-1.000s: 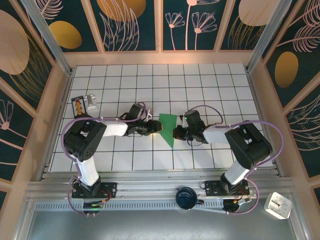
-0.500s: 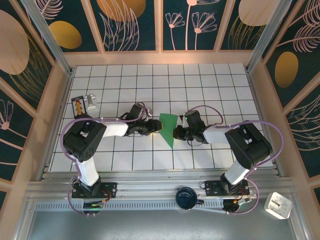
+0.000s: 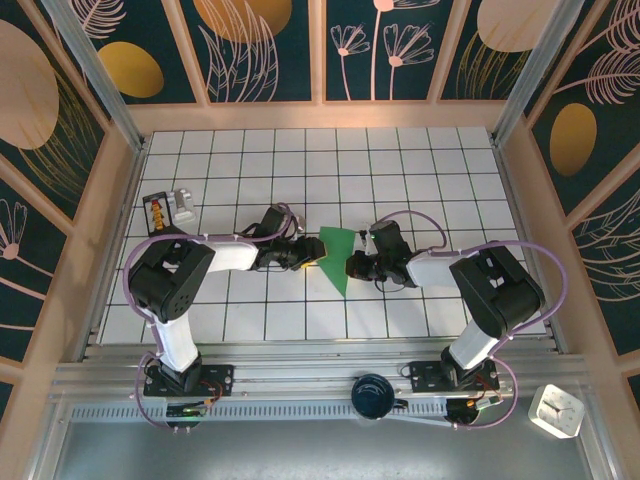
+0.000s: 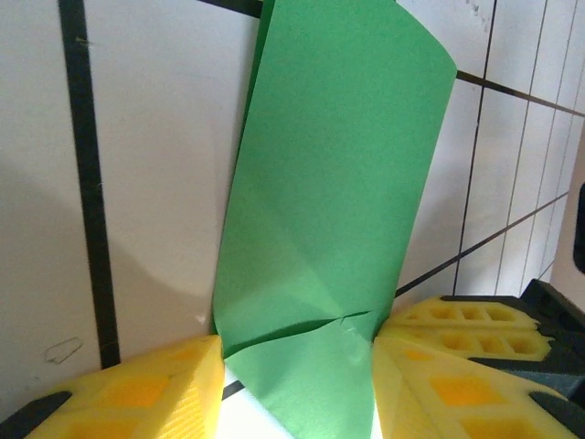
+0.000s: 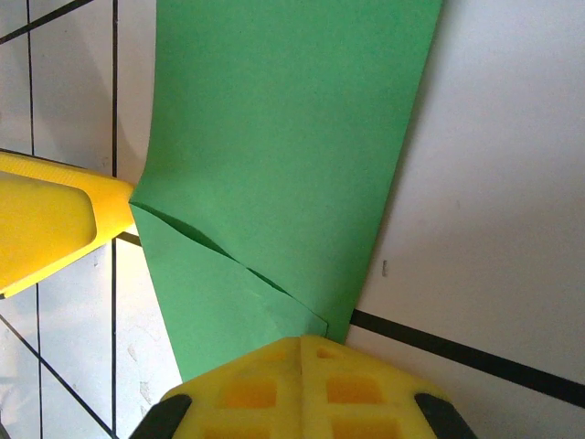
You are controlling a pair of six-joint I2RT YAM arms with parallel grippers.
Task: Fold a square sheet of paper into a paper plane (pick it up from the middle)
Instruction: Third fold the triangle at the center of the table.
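The square sheet of paper [image 3: 337, 254] lies on the tiled table as a green creased piece that narrows to a point at its near end, with folded triangular flaps [image 4: 302, 366]. My left gripper [image 3: 313, 256] is at its left edge, low over the table. The jaws stand apart, the paper [image 4: 338, 183] runs between the yellow fingers [image 4: 137, 393], and each fingertip touches one of its side edges. My right gripper [image 3: 352, 266] is at the right edge. It is shut, and its joined tips [image 5: 302, 352] sit over the edge of the paper [image 5: 283, 137].
An orange-and-black device with a grey block [image 3: 168, 209] sits at the table's left side. A dark round object [image 3: 372, 394] rests on the front rail and a white box [image 3: 556, 410] lies outside at the lower right. Wooden walls enclose the table.
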